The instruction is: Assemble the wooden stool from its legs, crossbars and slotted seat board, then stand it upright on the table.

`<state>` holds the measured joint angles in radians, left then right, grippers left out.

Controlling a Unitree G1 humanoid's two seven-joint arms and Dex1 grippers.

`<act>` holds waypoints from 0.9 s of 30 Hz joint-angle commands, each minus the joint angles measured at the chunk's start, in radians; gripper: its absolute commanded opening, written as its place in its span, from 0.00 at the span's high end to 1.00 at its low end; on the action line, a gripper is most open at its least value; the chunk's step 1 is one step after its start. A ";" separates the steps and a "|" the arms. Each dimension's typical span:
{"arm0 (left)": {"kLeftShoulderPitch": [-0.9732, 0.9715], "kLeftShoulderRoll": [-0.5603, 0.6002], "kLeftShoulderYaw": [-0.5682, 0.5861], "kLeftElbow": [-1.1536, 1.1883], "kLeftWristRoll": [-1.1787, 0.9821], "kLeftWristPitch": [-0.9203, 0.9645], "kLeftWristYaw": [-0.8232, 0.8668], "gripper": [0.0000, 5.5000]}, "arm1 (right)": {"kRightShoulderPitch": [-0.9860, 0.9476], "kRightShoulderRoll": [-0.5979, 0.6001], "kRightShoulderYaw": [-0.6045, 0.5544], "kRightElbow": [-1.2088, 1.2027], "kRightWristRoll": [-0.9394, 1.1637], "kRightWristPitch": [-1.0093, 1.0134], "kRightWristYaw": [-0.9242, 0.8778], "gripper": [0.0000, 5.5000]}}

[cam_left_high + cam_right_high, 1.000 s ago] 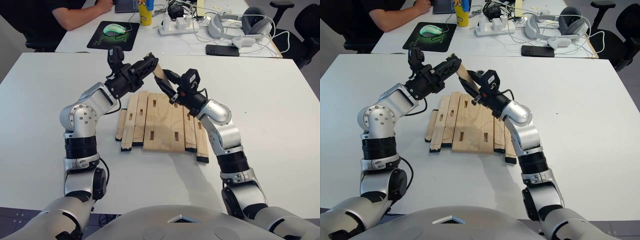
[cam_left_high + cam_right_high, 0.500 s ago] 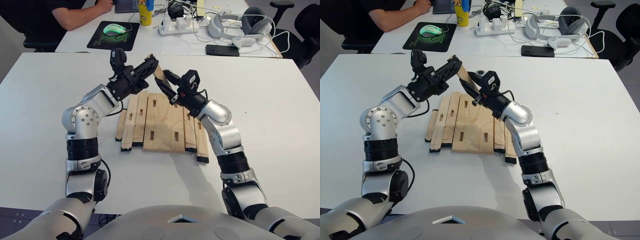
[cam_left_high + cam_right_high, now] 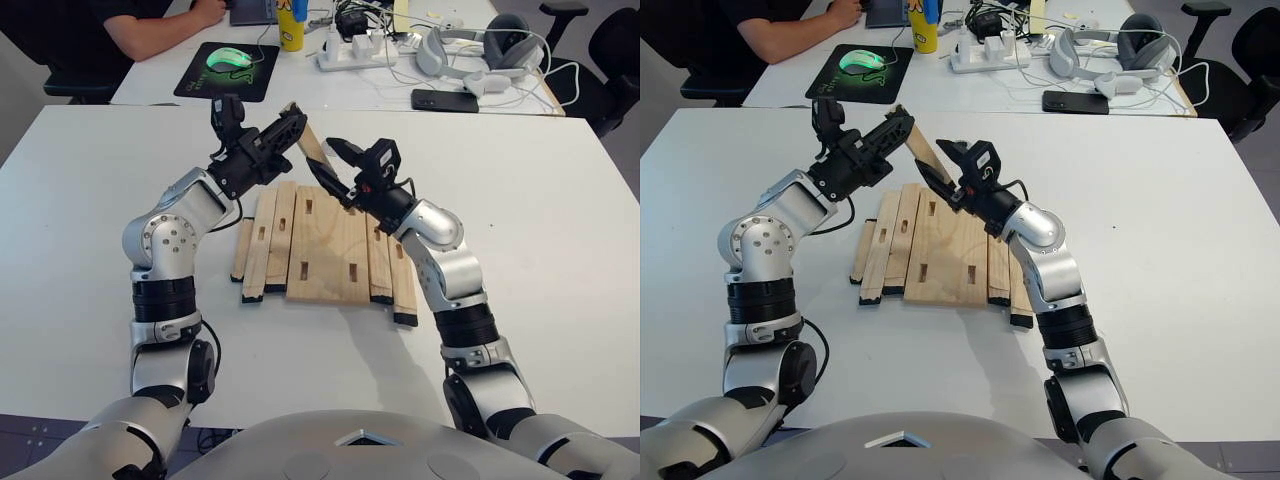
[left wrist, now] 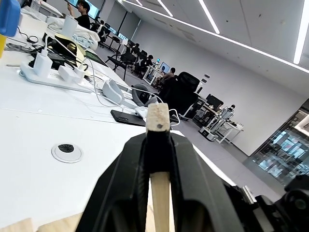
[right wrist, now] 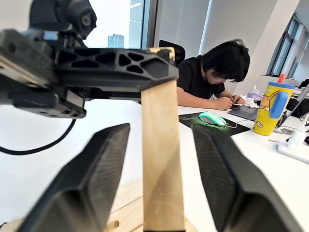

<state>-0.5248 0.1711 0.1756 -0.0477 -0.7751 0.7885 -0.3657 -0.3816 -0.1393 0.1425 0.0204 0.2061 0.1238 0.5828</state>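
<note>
The wooden bar (image 3: 316,152) is held tilted in the air, above the far edge of the slotted seat board (image 3: 326,246). The left claw (image 3: 293,122) is closed on the bar's upper end. The right claw (image 3: 334,168) is open wide – its fingers (image 5: 96,179) stand on both sides of the bar with gaps, not touching it. The board lies flat on the white bench (image 3: 560,230) – loose slats (image 3: 264,236) lie along both its sides.

Pale, smooth bare-wood bar (image 5: 161,159); matt, ribbed black plastic right tool (image 5: 159,129).
</note>
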 commanded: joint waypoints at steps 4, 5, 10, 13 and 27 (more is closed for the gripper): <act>0.035 0.007 -0.018 -0.099 0.101 -0.045 0.092 0.92 | 0.034 -0.028 -0.007 0.013 -0.035 0.012 -0.036 0.39; 0.057 -0.002 -0.017 -0.144 0.115 -0.041 0.132 0.92 | 0.042 -0.033 -0.017 0.020 -0.039 0.013 -0.045 0.39; 0.183 -0.068 -0.061 -0.422 0.196 -0.001 0.359 0.92 | 0.070 -0.046 -0.057 0.035 -0.048 0.018 -0.088 0.39; 0.255 -0.091 -0.105 -0.503 0.243 0.009 0.424 0.92 | 0.079 -0.049 -0.062 0.039 -0.059 0.024 -0.109 0.39; 0.320 -0.099 -0.138 -0.410 0.399 -0.091 0.445 0.92 | 0.112 -0.024 -0.030 0.023 -0.066 0.043 -0.138 0.39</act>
<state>-0.2297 0.0791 0.0312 -0.4824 -0.3885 0.7071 0.0819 -0.2832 -0.1661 0.1030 0.0523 0.1434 0.1537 0.4452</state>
